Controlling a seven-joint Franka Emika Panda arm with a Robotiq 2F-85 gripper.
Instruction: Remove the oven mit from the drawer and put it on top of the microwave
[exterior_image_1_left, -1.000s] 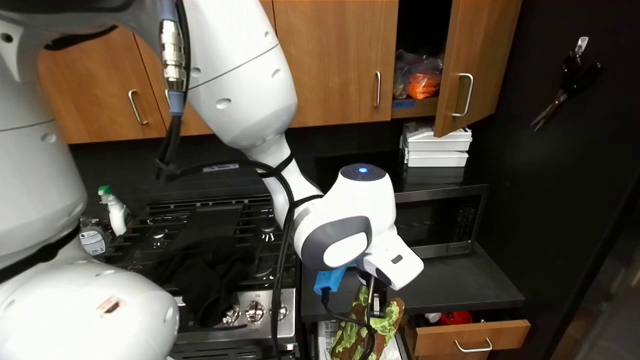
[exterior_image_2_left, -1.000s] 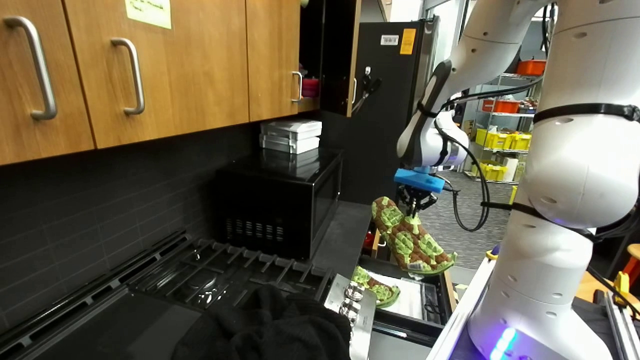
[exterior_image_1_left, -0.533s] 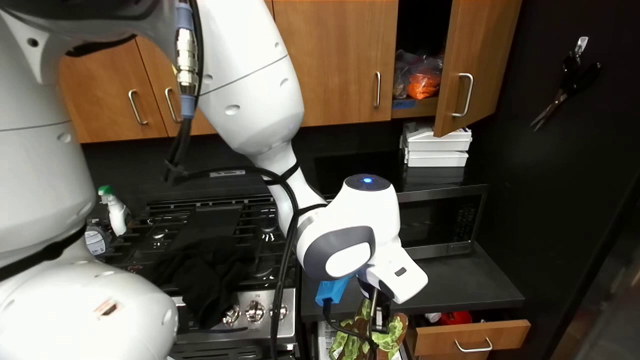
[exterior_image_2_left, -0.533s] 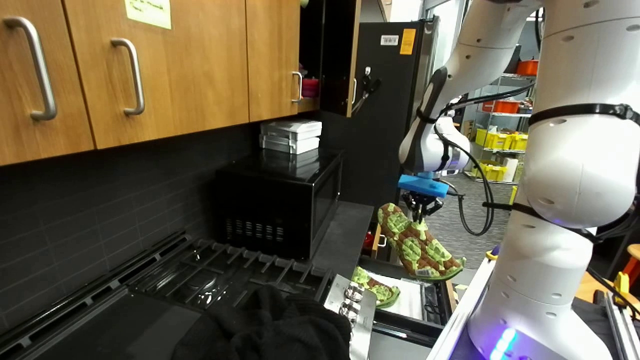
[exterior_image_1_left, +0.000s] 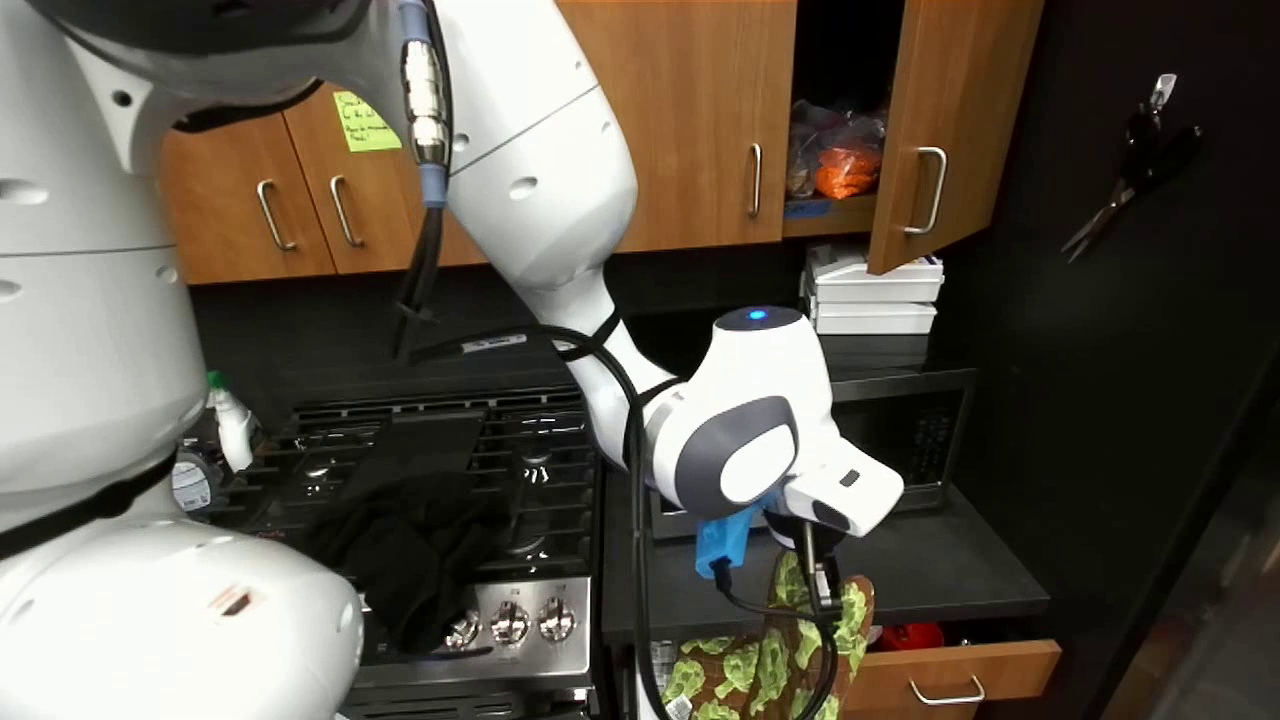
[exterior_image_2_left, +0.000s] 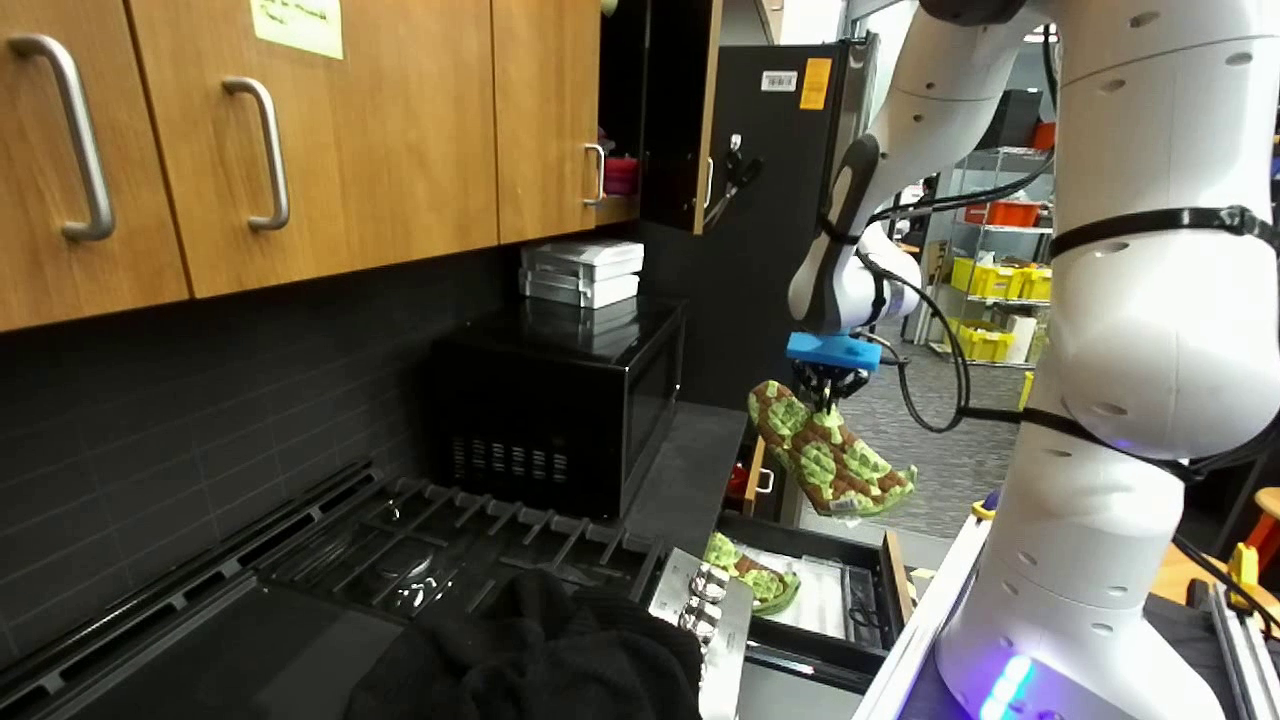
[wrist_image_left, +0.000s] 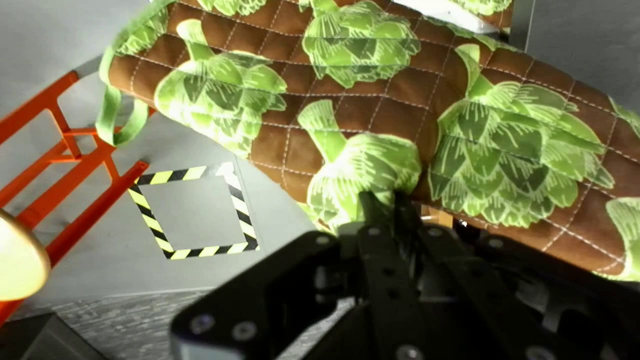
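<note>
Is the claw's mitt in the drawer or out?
Out. The held mitt hangs from the claw, with a gap showing between it and the drawer; another mitt lies inside.

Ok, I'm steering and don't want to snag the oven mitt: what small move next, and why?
I'd probably raise the claw a little before moving over: the oven mitt pinched in it seems to hang lower than the top of the microwave, so a level move might bump its front.
</note>
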